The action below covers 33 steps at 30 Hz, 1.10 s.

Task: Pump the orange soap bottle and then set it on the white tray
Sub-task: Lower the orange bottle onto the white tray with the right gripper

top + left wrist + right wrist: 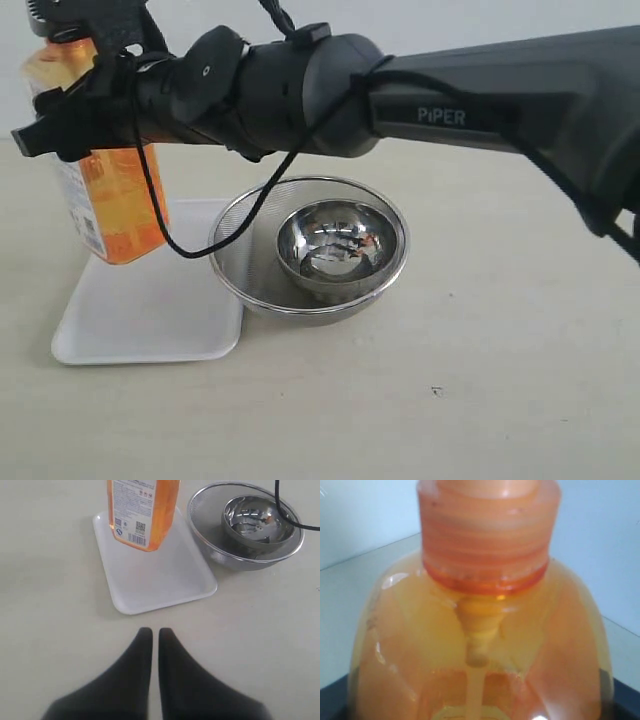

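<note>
**Me:** Right arm (pixel 450 100) of mine fills the upper frame of the outside view. At upper left my right gripper (pixel 70 115) is clamped round the upper part of the bottle (pixel 115 200).

**Asker:** Its long axis?

**Me:** Nearly upright, base leaning a little rightward. It hangs below my jaws over the far edge of the tray (pixel 150 320) at lower left. Touching or not, I can't tell.

**Asker:** Left wrist view?

**Me:** My left gripper (pixel 151 632), fingers pressed together and empty, sits well apart, with bottle (pixel 145 510) and tray (pixel 160 585) ahead of it. The right is nearer.

**Asker:** Right wrist view?

**Me:** The bottle (pixel 480 645) fills it, shoulder and collar close between my jaws. I judge the move is straight down.
</note>
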{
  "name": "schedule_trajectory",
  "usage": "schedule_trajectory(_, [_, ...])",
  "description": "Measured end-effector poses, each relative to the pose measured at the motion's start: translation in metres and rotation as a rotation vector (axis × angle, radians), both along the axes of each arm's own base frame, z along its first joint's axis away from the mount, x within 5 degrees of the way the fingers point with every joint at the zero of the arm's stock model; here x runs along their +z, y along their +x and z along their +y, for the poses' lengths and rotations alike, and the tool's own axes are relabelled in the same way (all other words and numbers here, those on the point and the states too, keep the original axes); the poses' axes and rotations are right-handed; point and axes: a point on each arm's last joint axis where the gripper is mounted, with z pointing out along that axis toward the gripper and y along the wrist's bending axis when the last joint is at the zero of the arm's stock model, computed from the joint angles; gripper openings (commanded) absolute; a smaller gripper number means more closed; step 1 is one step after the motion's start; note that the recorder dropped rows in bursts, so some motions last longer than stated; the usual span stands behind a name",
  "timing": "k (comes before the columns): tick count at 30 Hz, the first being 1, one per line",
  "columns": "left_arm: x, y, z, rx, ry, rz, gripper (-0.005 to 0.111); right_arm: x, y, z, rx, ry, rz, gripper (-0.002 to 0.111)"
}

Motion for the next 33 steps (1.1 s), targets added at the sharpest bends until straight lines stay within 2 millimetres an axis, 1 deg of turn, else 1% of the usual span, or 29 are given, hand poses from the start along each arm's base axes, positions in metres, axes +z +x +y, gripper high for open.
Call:
schedule_trajectory(10, [0.000, 0.000, 0.000, -0.008, 0.012, -0.004, 0.005, -0.015, 0.005, 0.003, -0.053, 0.017, 0.009, 0.000])
schedule_trajectory(21, [0.000, 0.000, 0.000, -0.016, 0.026, -0.010, 0.005, -0.036, 0.005, 0.009, -0.035, -0.028, 0.028, 0.000])
schedule_trajectory(33, [0.000, 0.000, 0.001, -0.017, 0.032, -0.007, 0.005, -0.040, 0.004, 0.010, 0.009, -0.083, -0.006, 0.000])
